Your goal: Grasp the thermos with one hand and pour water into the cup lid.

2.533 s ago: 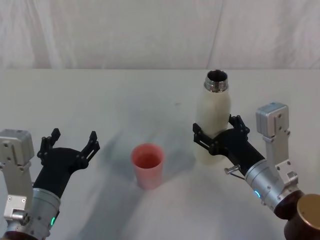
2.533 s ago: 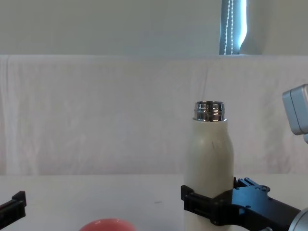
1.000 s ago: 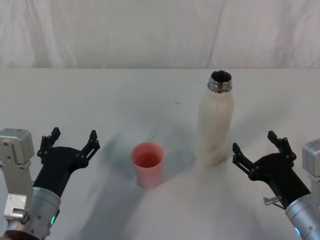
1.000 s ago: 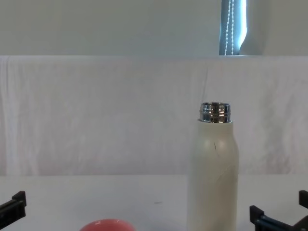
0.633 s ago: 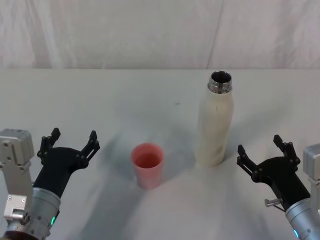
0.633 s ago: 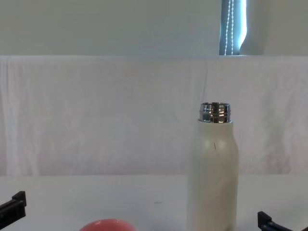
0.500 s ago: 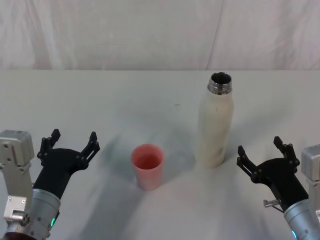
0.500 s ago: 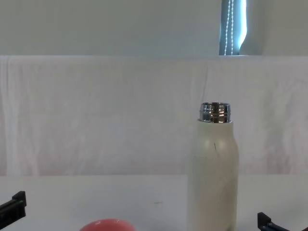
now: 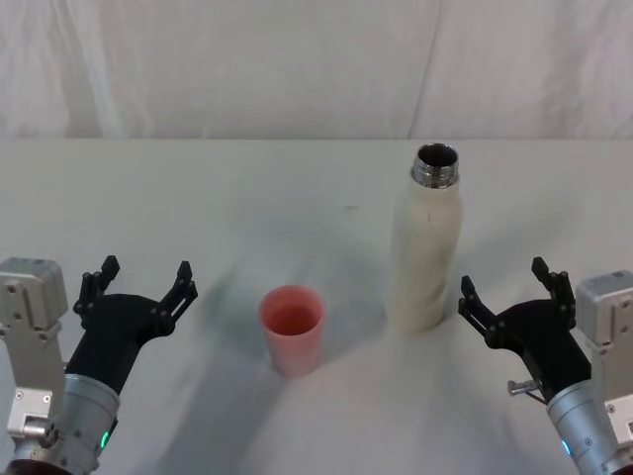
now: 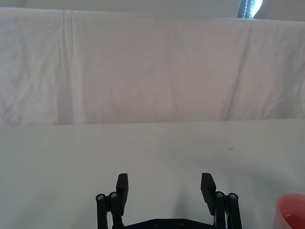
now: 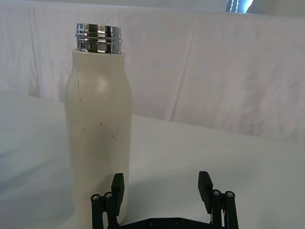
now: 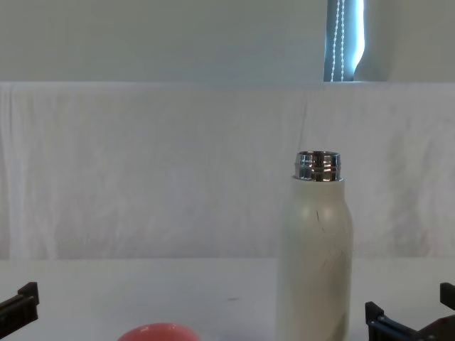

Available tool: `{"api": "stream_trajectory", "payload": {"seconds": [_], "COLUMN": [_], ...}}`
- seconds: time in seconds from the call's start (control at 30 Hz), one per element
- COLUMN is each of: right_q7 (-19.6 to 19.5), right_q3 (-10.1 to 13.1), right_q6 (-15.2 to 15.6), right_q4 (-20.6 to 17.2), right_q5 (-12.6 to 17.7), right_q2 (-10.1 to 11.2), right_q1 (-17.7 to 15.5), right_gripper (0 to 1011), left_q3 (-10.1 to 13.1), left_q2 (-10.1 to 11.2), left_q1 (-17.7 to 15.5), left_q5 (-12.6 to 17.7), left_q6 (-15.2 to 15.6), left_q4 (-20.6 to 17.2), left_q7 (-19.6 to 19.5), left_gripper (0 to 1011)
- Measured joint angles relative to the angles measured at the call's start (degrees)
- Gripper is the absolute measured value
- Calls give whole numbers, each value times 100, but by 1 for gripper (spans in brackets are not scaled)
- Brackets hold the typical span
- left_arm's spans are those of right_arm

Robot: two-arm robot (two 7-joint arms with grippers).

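Thermos point(image 9: 425, 242): tall cream-white bottle w/ chrome threaded neck, cap off, thin dark scratches on side. Stands upright on table point(image 9: 247, 198), right of centre. Cup lid point(image 9: 292, 328): small pink-red cup, upright, mouth up, to thermos's left, nearer front edge. Right gripper point(image 9: 504, 297): jaws spread wide, just beside thermos base, not touching. Left gripper point(image 9: 138, 287): jaws spread, near front-left corner, holding nothing.

The right hand point(image 9: 504, 287) let go of the thermos point(image 9: 424, 242), which it had gripped low on the body, and pulled back toward the surface's near right corner. It has since edged forward again, fingers spread, just beside the thermos. The thermos now stands free and upright, slightly shifted.
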Motion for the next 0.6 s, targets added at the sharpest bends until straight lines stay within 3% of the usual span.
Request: {"api": "stream_trajectory", "payload": {"seconds": [0.6], "right_q7": [48], "right_q3": [11], "right_q6": [30], "right_q4": [116], "right_q5": [-84], "right_q2": [-52], "right_q1": [97], "right_gripper": [1000], "left_q3": [0], "left_q2": [0], "left_q1": [0], "left_q5": [0], "left_q6": [0], "left_q4": [0], "left_q7": [0], "left_gripper": [1001]}}
